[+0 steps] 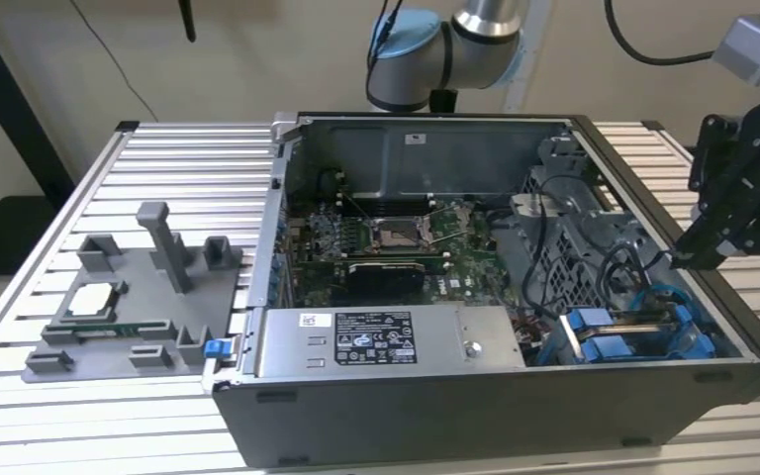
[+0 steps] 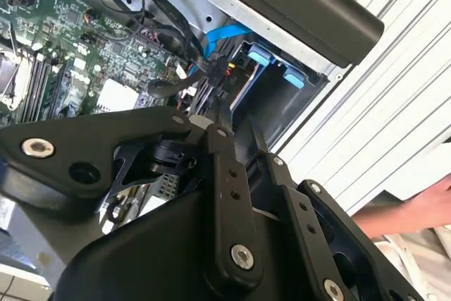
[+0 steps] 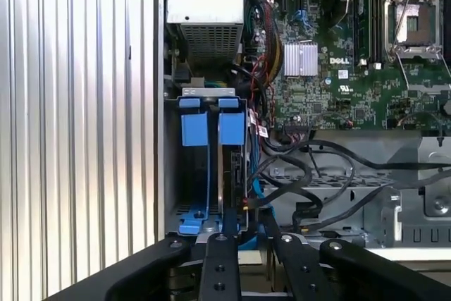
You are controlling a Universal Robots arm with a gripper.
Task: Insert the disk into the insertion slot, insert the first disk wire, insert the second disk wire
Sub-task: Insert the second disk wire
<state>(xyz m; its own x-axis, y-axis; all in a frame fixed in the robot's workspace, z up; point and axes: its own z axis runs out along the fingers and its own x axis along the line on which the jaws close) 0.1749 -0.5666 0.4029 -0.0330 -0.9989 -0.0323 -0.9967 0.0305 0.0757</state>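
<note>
Where its black linkages narrow to a tip, the one gripper (image 1: 695, 255) hangs at three o'clock in the exterior view, just above the computer case's (image 1: 486, 421) rim, its fingers (image 3: 232, 220) spread apart; they pinch nothing. Beneath it, at four o'clock, the insertion slot (image 3: 208, 92) shows two blue tabs (image 3: 194, 129) at its mouth, and the disk (image 3: 233, 170) seems to stand edge-on inside. At six o'clock one grey power-supply box (image 1: 473, 341) bears one white printed sticker (image 1: 372, 338).
</note>
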